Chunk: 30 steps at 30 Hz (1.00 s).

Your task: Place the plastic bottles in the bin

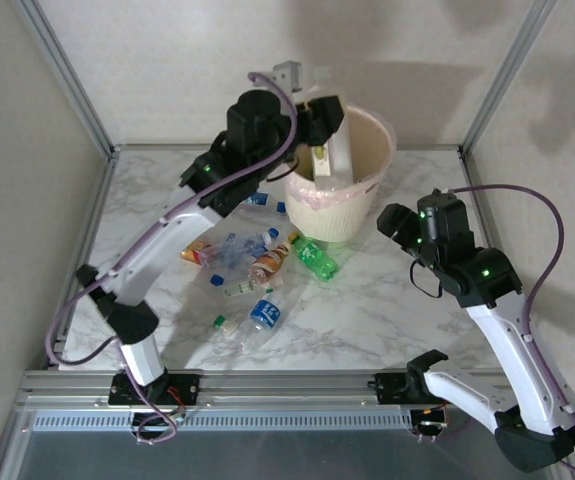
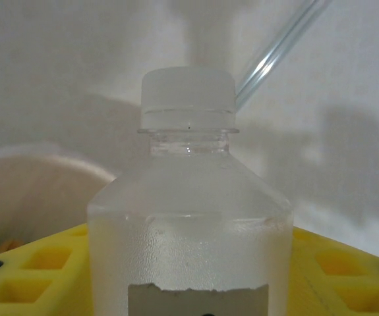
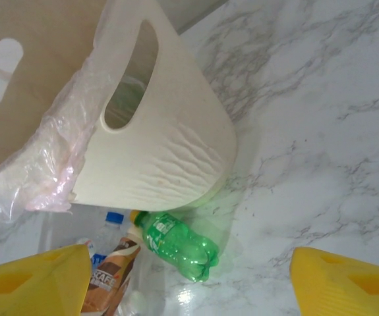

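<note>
So the left claw (image 1: 322, 150) is up over the bin (image 1: 352, 205) at the far side of the table (image 1: 387, 310), clamped on a clear bottle (image 2: 189, 217) with a pale cap. On its wrist cam the bottle sits snug between the yellow fingers (image 2: 31, 270). The right claw (image 1: 397, 222) hangs just right of the bin with its jaws spread wide and nothing in them. The rest of the bottles (image 1: 247, 260) are scattered on the marble just near-left of the bin. A green bottle (image 3: 176, 245) lies right by the bin's base, a brown-labelled bottle (image 3: 110, 276) beside it, and a blue-labelled one (image 1: 264, 315) lies nearer the arms.
</note>
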Each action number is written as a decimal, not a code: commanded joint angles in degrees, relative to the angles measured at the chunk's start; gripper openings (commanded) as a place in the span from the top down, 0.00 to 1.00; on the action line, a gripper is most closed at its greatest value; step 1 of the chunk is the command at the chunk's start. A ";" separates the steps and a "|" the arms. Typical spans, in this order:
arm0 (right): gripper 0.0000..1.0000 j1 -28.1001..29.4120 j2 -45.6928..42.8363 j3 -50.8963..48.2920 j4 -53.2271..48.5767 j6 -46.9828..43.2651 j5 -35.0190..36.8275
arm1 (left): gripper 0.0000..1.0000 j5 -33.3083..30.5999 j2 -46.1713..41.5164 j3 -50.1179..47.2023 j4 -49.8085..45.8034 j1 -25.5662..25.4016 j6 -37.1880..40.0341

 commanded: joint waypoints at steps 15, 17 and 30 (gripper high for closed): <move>0.21 -0.29 -4.33 -7.51 3.20 -2.95 -6.40 | 0.68 -2.31 21.35 15.76 7.49 4.01 -7.53; 0.21 -0.28 -3.72 -7.58 3.61 -3.55 -6.41 | 0.59 -2.02 22.37 15.84 7.23 3.99 -7.59; 0.20 -0.30 2.69 -1.42 4.53 -10.39 -6.11 | 0.06 -6.43 19.91 15.65 3.52 3.95 -6.14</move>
